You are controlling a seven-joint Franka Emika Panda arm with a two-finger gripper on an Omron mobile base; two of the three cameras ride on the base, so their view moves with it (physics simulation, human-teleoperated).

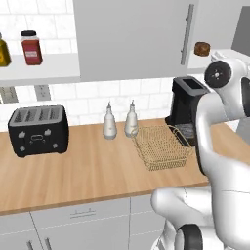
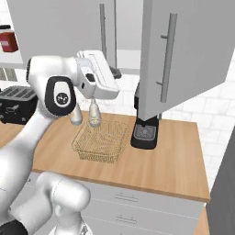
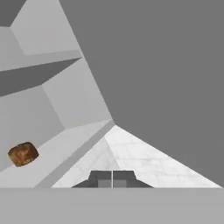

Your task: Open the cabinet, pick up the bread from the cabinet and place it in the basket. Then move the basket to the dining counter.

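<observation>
A: Where was the bread (image 3: 22, 154) at that point?

B: On the white inner shelf of the cabinet (image 1: 132, 39), a small round dark-brown bun with a rough crust. The right door (image 2: 183, 55) stood swung out, which is why the bun showed at all.

A: And the gripper (image 3: 112, 179)?

B: Its two dark tips were pressed together with nothing between them, up near the open cabinet. I'd judge the jaws had to part before any grab.

A: The basket (image 1: 163, 146)?

B: Empty on the wood worktop, just beside the black coffee machine (image 1: 188, 107). It was thin golden wire mesh, shallow and see-through, probably parked below the shelf for a short drop.

A: Anything close to it?

B: Two pale smooth bottles (image 1: 120, 122) just behind it, and a boxy black toaster (image 1: 38, 130) well apart.
</observation>
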